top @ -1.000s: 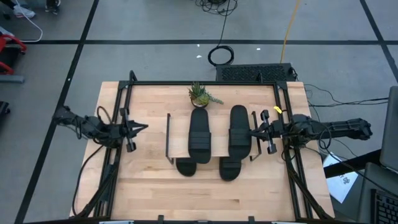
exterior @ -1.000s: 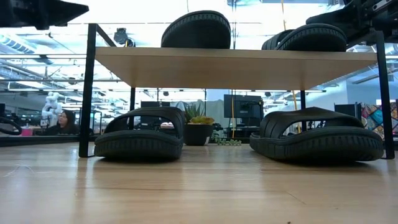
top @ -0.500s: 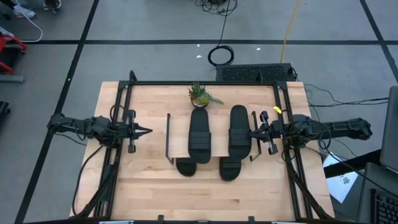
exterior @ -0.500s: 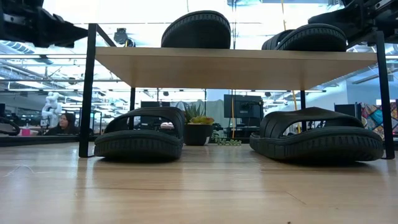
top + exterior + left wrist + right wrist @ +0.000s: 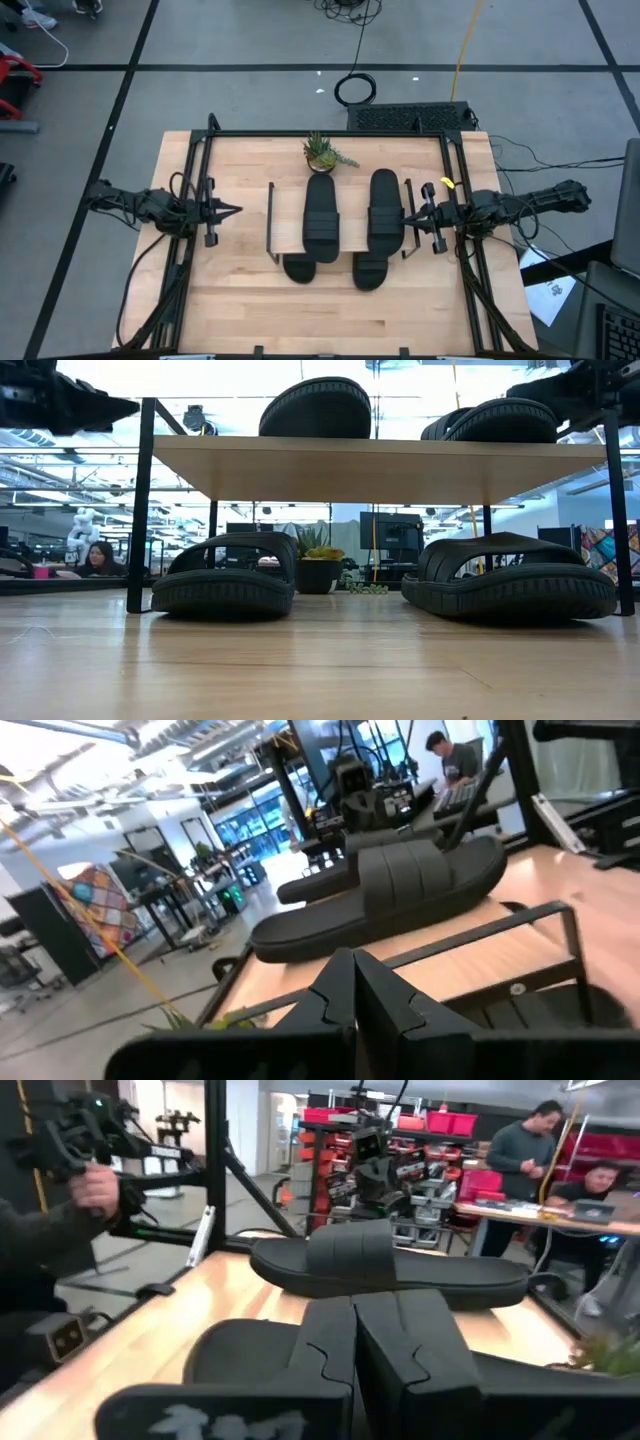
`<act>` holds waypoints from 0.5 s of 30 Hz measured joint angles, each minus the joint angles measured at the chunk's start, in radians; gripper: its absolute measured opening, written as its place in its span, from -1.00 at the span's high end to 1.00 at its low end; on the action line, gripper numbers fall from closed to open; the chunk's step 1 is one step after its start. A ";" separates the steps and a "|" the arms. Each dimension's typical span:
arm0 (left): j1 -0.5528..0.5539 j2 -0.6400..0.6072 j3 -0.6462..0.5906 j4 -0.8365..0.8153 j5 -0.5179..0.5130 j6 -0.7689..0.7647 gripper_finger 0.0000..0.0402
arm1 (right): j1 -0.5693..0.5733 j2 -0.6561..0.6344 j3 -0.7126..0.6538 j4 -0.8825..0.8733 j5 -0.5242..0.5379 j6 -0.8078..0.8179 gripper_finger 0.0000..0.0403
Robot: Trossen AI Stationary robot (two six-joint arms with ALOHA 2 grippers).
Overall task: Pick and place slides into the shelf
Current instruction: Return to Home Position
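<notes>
Black foam slides [image 5: 320,215] look light and springy, best taken by the strap. Left pincer [image 5: 230,211] and right pincer [image 5: 411,213] sit closed, empty.

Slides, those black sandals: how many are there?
4. On the shelf: upper left slide, upper right slide. On the table beneath it: lower left slide, lower right slide. Sides as in the low view. None seems hidden.

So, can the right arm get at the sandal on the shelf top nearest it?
Probably yes: the right claw hangs shut just beside that sandal, above the shelf top, nothing between them.
</notes>
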 joint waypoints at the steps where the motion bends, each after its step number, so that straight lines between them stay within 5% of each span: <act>1: 0.004 0.000 -0.012 0.018 0.000 0.012 1.00 | 0.000 0.000 -0.004 0.004 0.000 -0.011 1.00; 8: 0.054 0.001 -0.040 0.026 0.110 0.003 1.00 | -0.016 0.000 -0.037 0.067 -0.120 -0.014 1.00; 15: 0.072 0.002 -0.040 -0.052 0.132 -0.067 1.00 | -0.014 0.000 -0.107 0.151 -0.128 0.002 1.00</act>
